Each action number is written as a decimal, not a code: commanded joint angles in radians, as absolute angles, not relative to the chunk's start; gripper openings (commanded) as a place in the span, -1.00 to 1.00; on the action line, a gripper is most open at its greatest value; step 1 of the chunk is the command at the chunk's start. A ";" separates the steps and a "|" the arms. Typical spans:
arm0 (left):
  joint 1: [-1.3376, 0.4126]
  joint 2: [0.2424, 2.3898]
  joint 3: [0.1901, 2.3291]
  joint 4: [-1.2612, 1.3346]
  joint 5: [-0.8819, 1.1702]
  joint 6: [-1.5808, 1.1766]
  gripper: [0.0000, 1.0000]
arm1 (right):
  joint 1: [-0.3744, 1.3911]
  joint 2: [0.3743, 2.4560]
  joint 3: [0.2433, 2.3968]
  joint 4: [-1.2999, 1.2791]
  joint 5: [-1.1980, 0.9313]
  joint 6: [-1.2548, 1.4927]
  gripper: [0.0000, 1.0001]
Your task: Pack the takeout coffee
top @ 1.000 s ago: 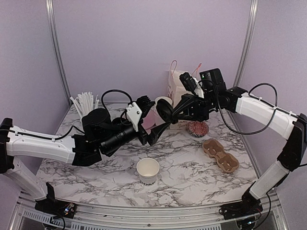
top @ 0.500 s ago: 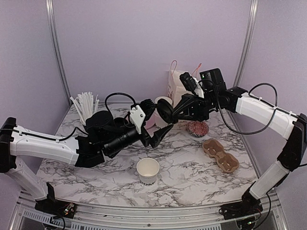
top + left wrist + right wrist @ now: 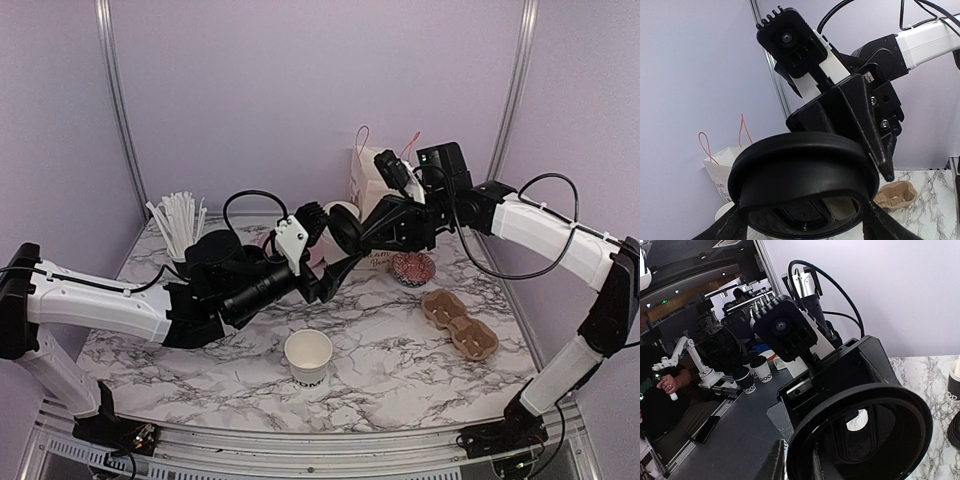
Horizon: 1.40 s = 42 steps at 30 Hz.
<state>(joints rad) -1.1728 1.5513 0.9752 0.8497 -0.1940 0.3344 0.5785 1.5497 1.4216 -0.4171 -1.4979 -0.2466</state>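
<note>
While the right gripper [image 3: 795, 462] pinches the rim of the black dome lid [image 3: 805, 167] in mid-air, the left gripper [image 3: 805, 227] straddles that lid with jaws wide; whether it grips cannot be told. Below, the lidless white paper cup [image 3: 308, 357] stands upright on the table [image 3: 400, 350].

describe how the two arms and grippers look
The left arm and right arm are alike: white shells on the links, black joints, a thin black cable looping outside. The left gripper and right gripper are black with tapered fingers, each beside a white bracket holding a black finned camera.
</note>
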 commanded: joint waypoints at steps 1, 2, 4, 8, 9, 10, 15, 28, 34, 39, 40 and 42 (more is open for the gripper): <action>-1.178 1.548 1.003 0.906 -0.200 0.307 0.57 | 0.573 1.527 1.428 -0.405 -1.458 -0.243 -0.45; -1.178 1.533 0.995 0.899 -0.201 0.297 0.57 | 0.572 1.523 1.433 -0.425 -1.428 -0.257 -0.25; -1.177 1.496 0.981 0.843 -0.192 0.280 0.56 | 0.562 1.504 1.452 -0.501 -1.356 -0.322 0.04; -1.178 1.380 0.968 0.570 -0.185 0.229 0.57 | 0.494 1.439 1.438 -0.573 -1.218 -0.403 0.37; -1.178 1.355 0.974 0.476 -0.180 0.210 0.57 | 0.478 1.424 1.425 -0.574 -1.165 -0.413 0.43; -1.178 1.332 0.985 0.349 -0.178 0.188 0.56 | 0.461 1.412 1.409 -0.576 -1.115 -0.429 0.47; -1.177 1.263 1.029 -0.041 -0.156 0.069 0.52 | 0.446 1.386 1.306 -0.546 -0.940 -0.459 0.69; -1.175 1.359 1.201 -0.641 -0.005 -0.141 0.47 | 0.443 1.418 1.103 -0.430 -1.148 -0.363 0.97; -1.172 1.445 1.261 -0.686 -0.005 -0.138 0.47 | 0.452 1.456 1.049 -0.398 -1.016 -0.366 0.66; -1.169 1.516 1.318 -0.705 0.018 -0.119 0.47 | 0.453 1.451 1.022 -0.363 -0.996 -0.348 0.61; -1.168 1.526 1.328 -0.707 0.020 -0.115 0.47 | 0.453 1.448 1.016 -0.355 -1.000 -0.345 0.61; -1.166 1.544 1.343 -0.714 0.031 -0.111 0.47 | 0.454 1.439 1.004 -0.342 -0.999 -0.339 0.61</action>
<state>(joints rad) -1.1717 1.5173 1.2964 -0.6621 0.0029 -0.1234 0.4477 1.4658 1.0191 -0.3977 -1.0092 -0.3641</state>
